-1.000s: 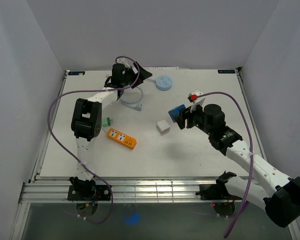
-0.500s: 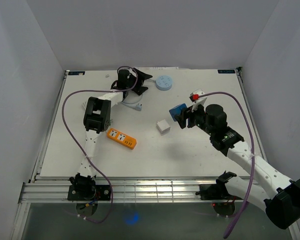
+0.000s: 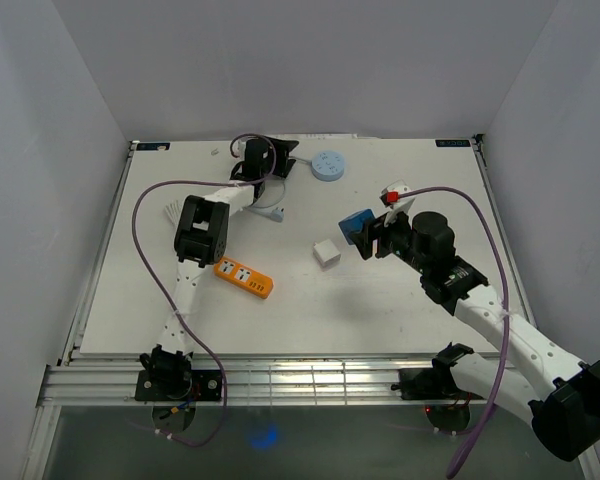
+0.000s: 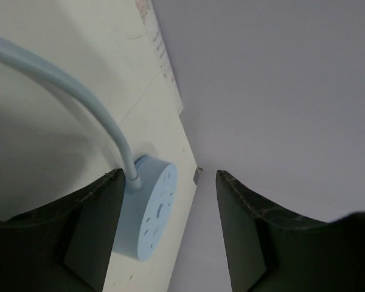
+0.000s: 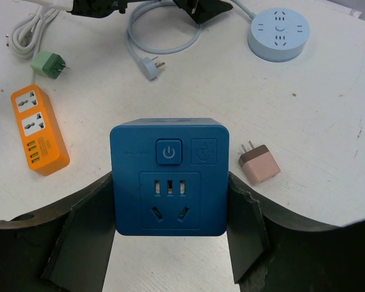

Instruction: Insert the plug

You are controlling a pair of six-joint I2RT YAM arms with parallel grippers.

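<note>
My right gripper (image 5: 169,182) is shut on a dark blue cube socket (image 5: 168,185), gripped by its two sides with the outlet face toward the wrist camera; it hangs above the table's right half (image 3: 357,224). A light-blue cable's plug (image 5: 152,66) lies loose on the table near the back (image 3: 277,213). At the back of the table, my left gripper (image 3: 276,160) hovers over that cable's loop. Its jaws (image 4: 169,176) stand apart with nothing between them. The cable (image 4: 79,91) runs past its left finger.
A round light-blue socket (image 3: 327,165) sits at the back centre. An orange power strip (image 3: 244,277) lies left of centre, a small pinkish charger (image 3: 326,253) mid-table, a green adapter (image 5: 48,64) beside a white cord. White walls enclose the table on three sides.
My left arm has swung right along the back edge, and its jaws have narrowed. The right arm and the blue socket have stayed still.
</note>
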